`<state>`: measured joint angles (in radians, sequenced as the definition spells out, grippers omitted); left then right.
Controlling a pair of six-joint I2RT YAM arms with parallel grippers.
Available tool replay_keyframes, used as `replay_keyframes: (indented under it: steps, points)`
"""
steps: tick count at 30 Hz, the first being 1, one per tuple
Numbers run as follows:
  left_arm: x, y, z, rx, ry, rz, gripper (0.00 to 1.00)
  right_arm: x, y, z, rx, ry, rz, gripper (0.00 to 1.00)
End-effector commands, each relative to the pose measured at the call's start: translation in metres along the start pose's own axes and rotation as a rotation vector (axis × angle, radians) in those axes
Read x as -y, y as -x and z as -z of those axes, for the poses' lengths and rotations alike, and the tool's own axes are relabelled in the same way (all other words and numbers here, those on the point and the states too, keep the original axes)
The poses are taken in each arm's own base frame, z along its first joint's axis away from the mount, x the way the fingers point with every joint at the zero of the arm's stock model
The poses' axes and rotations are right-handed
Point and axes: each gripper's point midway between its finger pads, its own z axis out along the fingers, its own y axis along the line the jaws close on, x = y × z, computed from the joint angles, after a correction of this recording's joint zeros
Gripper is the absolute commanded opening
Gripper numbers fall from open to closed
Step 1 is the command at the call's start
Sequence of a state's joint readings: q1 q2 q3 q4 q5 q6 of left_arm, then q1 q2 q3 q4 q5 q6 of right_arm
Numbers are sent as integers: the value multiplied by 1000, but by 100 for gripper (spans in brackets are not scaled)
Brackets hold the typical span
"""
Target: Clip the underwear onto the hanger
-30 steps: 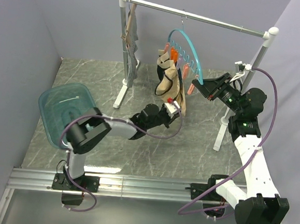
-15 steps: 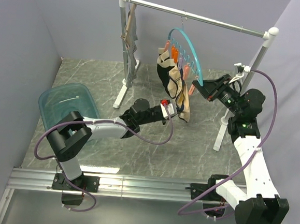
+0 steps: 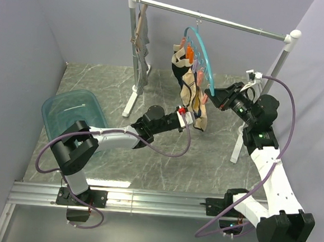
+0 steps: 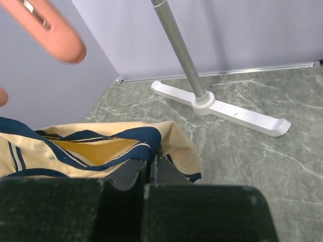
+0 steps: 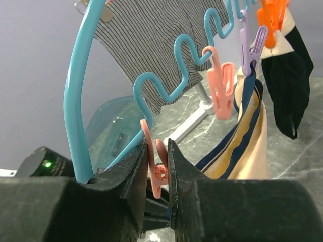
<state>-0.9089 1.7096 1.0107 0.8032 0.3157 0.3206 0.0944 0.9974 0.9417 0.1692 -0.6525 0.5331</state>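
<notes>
The teal hanger (image 3: pixel 203 51) hangs by its hook from the white rail, with orange, pink and purple clips along its lower edge. The tan underwear (image 3: pixel 193 101) with dark trim hangs from it, one corner held by a purple clip (image 5: pixel 249 49). My left gripper (image 3: pixel 187 117) is shut on the underwear's lower dark-trimmed edge (image 4: pixel 126 146). My right gripper (image 3: pixel 213 97) is shut on a pink clip (image 5: pixel 157 169) at the hanger's lower right end (image 5: pixel 146 91), squeezing its handles together. A black garment (image 5: pixel 287 75) hangs from orange clips beside the underwear.
A grey striped garment (image 3: pixel 141 41) hangs at the rail's left post. The rack's white feet (image 4: pixel 222 108) rest on the marble-patterned table. A teal plastic basin (image 3: pixel 72 117) sits at the left.
The left gripper has lifted and carried the underwear's lower edge rightward toward the right gripper. The hanger has swung and turned slightly. The right gripper has shifted a little down with the clip.
</notes>
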Motion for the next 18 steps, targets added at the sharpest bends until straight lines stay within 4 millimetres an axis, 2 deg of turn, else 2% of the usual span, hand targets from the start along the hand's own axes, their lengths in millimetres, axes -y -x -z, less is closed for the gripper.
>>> replay_keyframes:
  steps: [1, 18]
  points:
    - [-18, 51, -4, 107, 64, -76, 0, 7, 0, -3, -2, -59, 20, 0]
    - [-31, 70, -11, 150, 100, -121, 0, 14, -14, -8, -41, -101, 47, 0]
